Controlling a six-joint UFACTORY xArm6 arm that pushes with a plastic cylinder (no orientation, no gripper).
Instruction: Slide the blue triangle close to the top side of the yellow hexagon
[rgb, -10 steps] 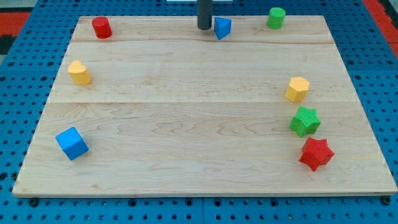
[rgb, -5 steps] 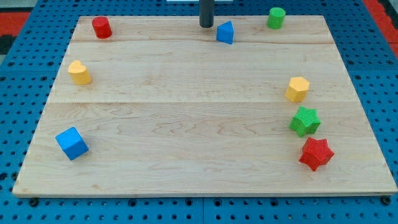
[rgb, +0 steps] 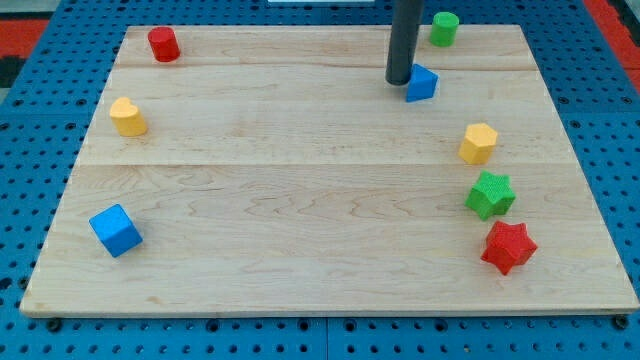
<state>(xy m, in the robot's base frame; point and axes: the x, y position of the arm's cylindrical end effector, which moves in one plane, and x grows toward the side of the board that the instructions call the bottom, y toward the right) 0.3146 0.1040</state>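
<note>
my tip against the blue triangle, upper right of the bench

my tip stands at the view's left edge of the blue triangle, touching it or very nearly so, in the upper right part of the wooden bench. i run no hand here: the arm ends in a plain dark rod, so nothing is gripped and nothing can open or close. the blue triangle sits above and to the view's left of the yellow hexagon, near it but clearly apart, with bare wood between the two. below the hexagon, down the view's right side, lie the green star and then the red star, close to one another. a green cylinder stands at the view's top, just right of the rod. on the view's left are a red cylinder near the top corner, a yellow heart-shaped block below it, and a blue cube toward the bottom left. the bench rests on a blue pegboard.
</note>
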